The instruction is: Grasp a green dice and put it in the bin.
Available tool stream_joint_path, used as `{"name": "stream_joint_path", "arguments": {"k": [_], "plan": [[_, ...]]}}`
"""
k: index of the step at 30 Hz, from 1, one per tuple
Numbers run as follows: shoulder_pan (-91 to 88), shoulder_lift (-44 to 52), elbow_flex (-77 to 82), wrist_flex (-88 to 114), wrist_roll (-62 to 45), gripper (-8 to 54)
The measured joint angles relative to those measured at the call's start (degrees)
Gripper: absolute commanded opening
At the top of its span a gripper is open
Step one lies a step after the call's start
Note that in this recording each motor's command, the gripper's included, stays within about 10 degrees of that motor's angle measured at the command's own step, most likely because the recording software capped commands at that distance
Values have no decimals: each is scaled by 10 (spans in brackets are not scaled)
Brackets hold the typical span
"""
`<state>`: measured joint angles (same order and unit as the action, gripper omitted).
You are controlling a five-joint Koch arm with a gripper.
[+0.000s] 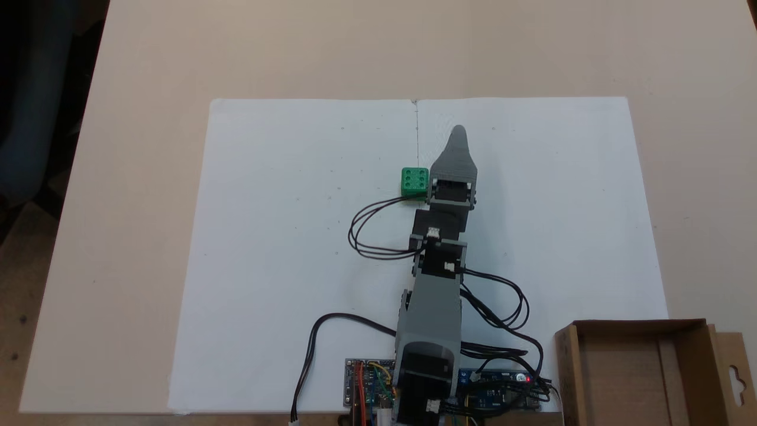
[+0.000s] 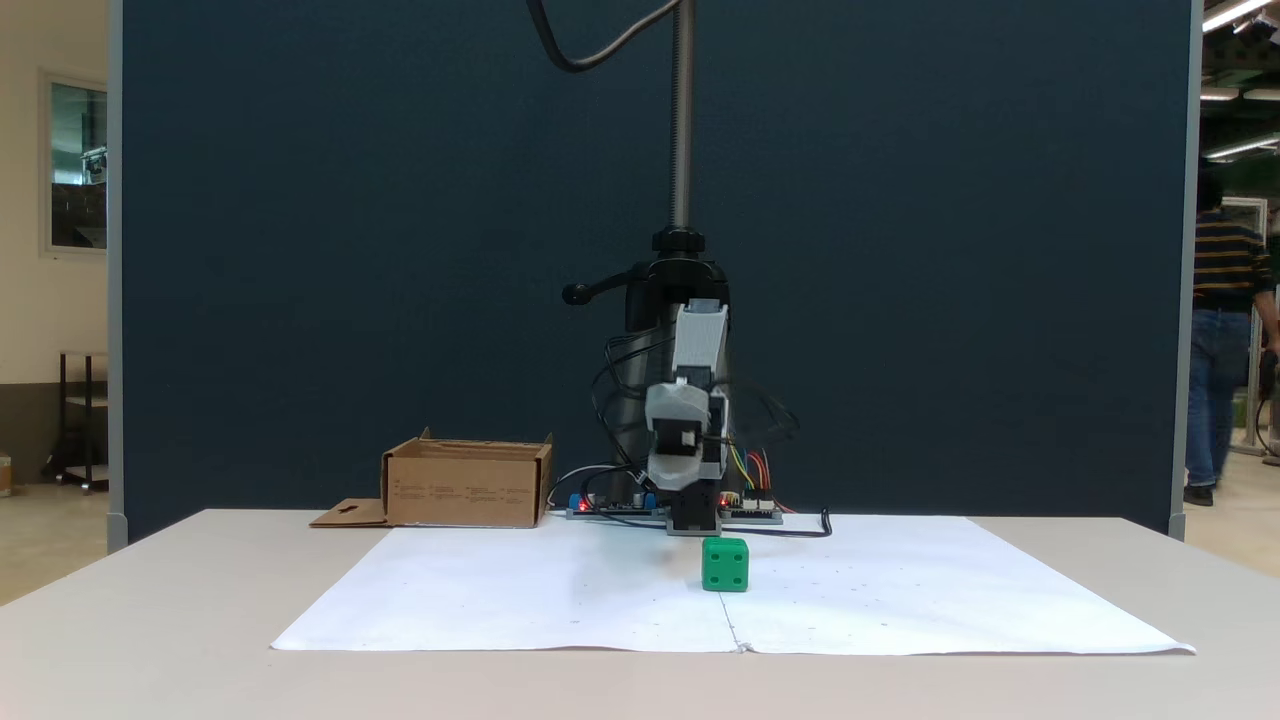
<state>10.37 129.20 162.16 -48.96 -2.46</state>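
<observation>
Hovering gripper (image 1: 459,133) beside green dice (image 1: 414,181)

White sheet (image 1: 284,248) on the bench (image 1: 136,118) is open on both sides of the arm. Green dice (image 1: 414,181) stands alone on it; sides away from the arm are unobstructed. From above, the claw (image 1: 459,133) body overlaps the dice's right edge. Looped black cables (image 1: 369,231) run just below the dice. Bin (image 1: 641,370), bottom right from above, has an open top; more cables (image 1: 508,313) and circuit boards (image 1: 497,387) sit between arm base and bin.
</observation>
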Motion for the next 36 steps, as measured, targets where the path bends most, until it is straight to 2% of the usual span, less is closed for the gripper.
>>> {"name": "stream_joint_path", "arguments": {"k": [5, 6, 12, 20, 24, 30, 36], "plan": [[11, 1, -92, 196, 0, 432], [11, 0, -152, 278, 0, 432], [-11, 0, -352, 475, 3, 432], [-80, -1, -503, 739, 11, 431], [-103, -17, -518, 865, 27, 431], [-134, -91, -534, 1034, 51, 431], [-151, -145, -539, 1109, 61, 436]]}}
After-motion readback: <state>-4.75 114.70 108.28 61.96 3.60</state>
